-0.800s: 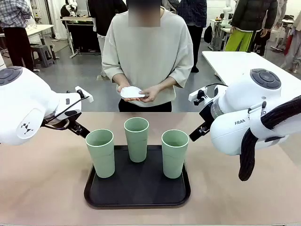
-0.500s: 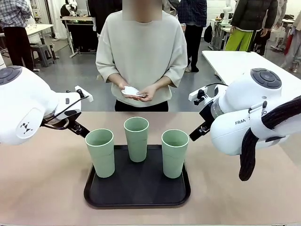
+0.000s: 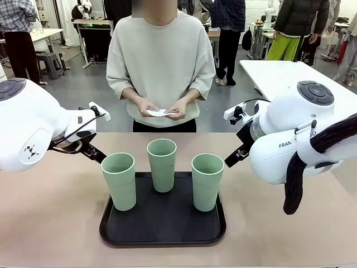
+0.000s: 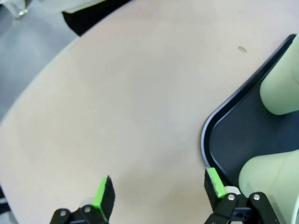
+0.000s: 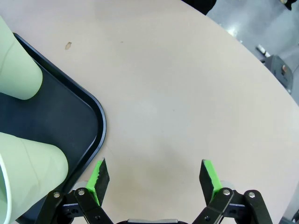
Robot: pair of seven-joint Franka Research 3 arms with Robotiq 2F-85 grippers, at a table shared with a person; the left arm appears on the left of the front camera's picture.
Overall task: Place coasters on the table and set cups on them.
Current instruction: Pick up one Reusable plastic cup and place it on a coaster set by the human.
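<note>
You have nothing done yet: the coasters [image 3: 158, 113] sit in the person's hands [image 3: 177, 108], the three cups [image 3: 162, 164] stand on the black tray [image 3: 162, 226], and your left claw [image 4: 158, 182] and right claw [image 5: 154, 169] hang open and empty over the tabletop [image 3: 50, 212].

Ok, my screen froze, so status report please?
Both open, empty: left gripper, right gripper, above the table beside the tray. Three cups standing on it. The coasters in the person's hands, none laid yet.
</note>
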